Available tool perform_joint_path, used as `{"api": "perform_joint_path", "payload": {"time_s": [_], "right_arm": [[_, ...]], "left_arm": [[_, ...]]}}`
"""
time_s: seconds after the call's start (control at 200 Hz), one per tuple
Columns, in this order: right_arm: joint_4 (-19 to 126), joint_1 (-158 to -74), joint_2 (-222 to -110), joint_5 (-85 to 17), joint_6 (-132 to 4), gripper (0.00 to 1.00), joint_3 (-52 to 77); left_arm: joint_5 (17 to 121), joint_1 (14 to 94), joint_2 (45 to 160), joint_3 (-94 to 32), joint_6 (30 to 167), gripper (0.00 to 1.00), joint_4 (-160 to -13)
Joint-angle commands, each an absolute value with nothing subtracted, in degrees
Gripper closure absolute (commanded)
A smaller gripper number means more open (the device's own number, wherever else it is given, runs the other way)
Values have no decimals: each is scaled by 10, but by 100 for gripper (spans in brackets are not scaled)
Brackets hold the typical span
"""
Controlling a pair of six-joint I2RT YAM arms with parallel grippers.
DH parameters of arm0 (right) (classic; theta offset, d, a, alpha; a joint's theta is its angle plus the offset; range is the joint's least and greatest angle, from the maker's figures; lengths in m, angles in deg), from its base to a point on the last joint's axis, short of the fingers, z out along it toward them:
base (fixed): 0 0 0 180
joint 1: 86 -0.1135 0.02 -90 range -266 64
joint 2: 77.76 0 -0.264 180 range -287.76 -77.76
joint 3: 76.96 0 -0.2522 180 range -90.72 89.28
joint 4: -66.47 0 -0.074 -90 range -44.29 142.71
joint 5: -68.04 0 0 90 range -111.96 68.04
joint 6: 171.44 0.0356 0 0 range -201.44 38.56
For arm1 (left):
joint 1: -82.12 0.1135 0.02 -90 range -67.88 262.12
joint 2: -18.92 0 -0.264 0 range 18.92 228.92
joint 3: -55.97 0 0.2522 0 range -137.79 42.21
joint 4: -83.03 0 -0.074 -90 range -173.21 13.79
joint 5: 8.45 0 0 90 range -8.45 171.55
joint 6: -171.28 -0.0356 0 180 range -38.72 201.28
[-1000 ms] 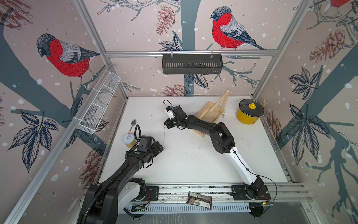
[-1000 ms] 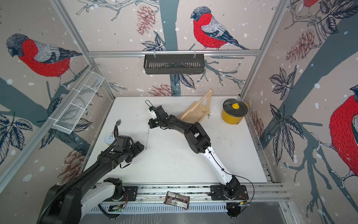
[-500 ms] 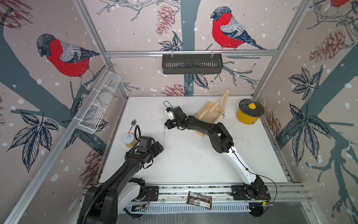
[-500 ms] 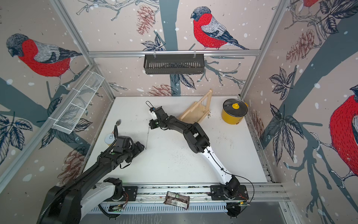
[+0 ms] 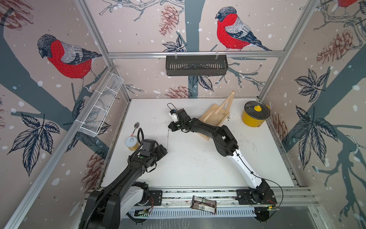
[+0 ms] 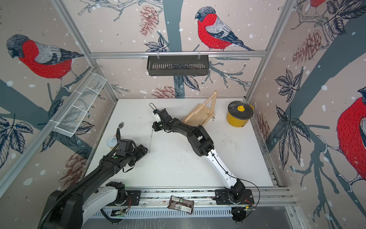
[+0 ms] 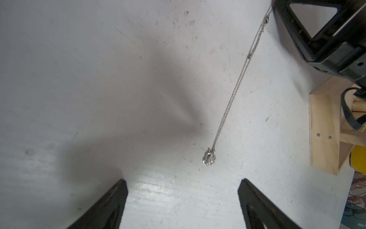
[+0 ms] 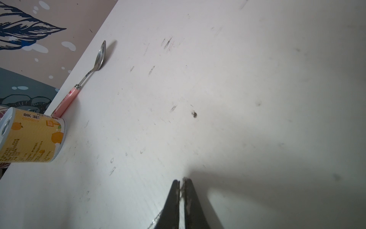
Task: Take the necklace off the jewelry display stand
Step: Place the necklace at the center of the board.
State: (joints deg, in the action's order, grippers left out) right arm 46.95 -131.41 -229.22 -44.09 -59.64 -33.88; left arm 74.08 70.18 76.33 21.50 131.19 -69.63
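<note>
We see the right gripper (image 8: 181,181) letting go of the necklace (image 7: 235,89) with barely opened fingers, well apart from the jewelry display stand (image 5: 215,117). The chain's long axis runs toward the wide-open left gripper (image 7: 182,180), with the pendant (image 7: 209,158) just ahead of it.

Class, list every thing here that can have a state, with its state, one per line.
stand, upright.
right claw, just opening, releasing necklace.
necklace, off stand, lying on the table.
left claw, open, empty.
pot, lid on.
can, upright, unopened.
spoon, lying flat.
</note>
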Motion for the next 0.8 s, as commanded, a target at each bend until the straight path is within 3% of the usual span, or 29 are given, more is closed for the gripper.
{"api": "perform_joint_path", "payload": {"time_s": [0.0, 0.365, 0.5, 0.65, 0.79], "right_arm": [[463, -1313, -2297, -433, -605, 86, -344], [454, -1308, -2299, -430, -608, 75, -372], [444, -1307, -2290, -435, -607, 69, -393], [435, -1306, -2261, -438, -609, 59, -407], [407, -1305, -2232, -422, -616, 43, -444]], "left_arm": [[737, 704, 764, 218, 1315, 11, -682], [731, 704, 756, 209, 1316, 10, -681], [732, 703, 746, 197, 1316, 3, -678], [733, 703, 731, 170, 1314, 3, -669], [734, 703, 706, 143, 1304, 3, -660]]}}
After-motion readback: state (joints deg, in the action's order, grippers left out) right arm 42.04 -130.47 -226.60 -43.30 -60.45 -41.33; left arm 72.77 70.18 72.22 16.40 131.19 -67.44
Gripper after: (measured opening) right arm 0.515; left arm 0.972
